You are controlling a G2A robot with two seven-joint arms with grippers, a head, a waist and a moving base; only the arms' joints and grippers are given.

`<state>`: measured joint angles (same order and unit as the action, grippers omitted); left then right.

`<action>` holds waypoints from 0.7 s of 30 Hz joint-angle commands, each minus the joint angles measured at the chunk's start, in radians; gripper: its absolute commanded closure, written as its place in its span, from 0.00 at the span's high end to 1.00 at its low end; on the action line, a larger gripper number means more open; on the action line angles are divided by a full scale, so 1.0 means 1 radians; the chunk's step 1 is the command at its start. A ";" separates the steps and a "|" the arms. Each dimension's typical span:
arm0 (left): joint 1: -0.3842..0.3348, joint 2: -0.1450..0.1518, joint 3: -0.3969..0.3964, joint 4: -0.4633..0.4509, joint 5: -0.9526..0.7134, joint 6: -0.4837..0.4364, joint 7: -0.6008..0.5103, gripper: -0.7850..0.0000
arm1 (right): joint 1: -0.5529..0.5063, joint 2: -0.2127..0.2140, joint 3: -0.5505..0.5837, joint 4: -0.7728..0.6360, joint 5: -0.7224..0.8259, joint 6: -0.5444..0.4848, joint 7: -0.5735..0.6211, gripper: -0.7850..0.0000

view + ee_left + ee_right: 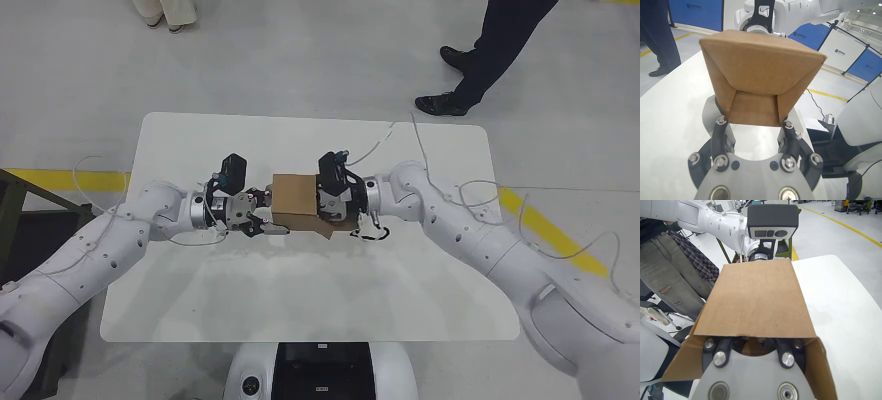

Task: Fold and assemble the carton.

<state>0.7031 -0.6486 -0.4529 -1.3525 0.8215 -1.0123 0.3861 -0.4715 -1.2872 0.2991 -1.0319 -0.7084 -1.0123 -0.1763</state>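
Two grippers meet the carton [297,197] end to end near the middle of the white bench [300,300]. Its long axis runs across the bench from one arm to the other, and a broad plain panel faces up. The folded end points at the left gripper [265,214], and the open end points at the right gripper [333,197]. The carton is held up in the air, well clear of the bench.

The left gripper is gripping the carton. Its fingers [720,123] are spread wide, with their tips at the two lower corners of the folded end. On that end the top flap [761,75] is bent down and slopes inward. A narrower flap angles in on each side of it, and a lower panel shows beneath its edge.

The right gripper is shut. Its fingers [725,344] reach into the open end under the top panel, which hides their tips. The side flaps [683,357] of the open end splay outward on either side of that wrist.
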 commanded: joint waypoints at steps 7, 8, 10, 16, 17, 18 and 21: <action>-0.001 -0.001 0.000 0.000 0.000 0.000 -0.001 0.47 | -0.003 -0.017 0.008 0.016 -0.019 0.000 -0.006 0.00; -0.001 -0.001 0.001 0.000 0.000 0.000 -0.001 0.47 | -0.004 -0.018 0.010 0.019 -0.021 0.000 -0.007 0.00; 0.000 0.000 0.001 0.000 0.000 0.000 -0.001 0.48 | -0.006 -0.020 0.013 0.026 -0.027 0.000 -0.010 0.00; 0.006 0.004 0.000 0.008 -0.001 0.000 0.014 1.00 | -0.015 -0.016 0.025 0.033 -0.034 0.000 -0.030 0.00; 0.007 0.006 0.000 0.008 -0.001 0.000 0.018 1.00 | -0.016 -0.015 0.026 0.031 -0.034 0.000 -0.032 0.00; 0.008 0.007 0.000 0.009 0.000 0.000 0.021 1.00 | -0.017 -0.014 0.026 0.029 -0.036 0.000 -0.034 0.00; 0.010 0.011 0.001 0.007 0.001 0.000 0.028 1.00 | -0.019 -0.012 0.024 0.021 -0.037 0.000 -0.041 0.00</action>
<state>0.7126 -0.6392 -0.4525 -1.3446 0.8228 -1.0123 0.4124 -0.4900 -1.2994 0.3242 -1.0090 -0.7451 -1.0123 -0.2162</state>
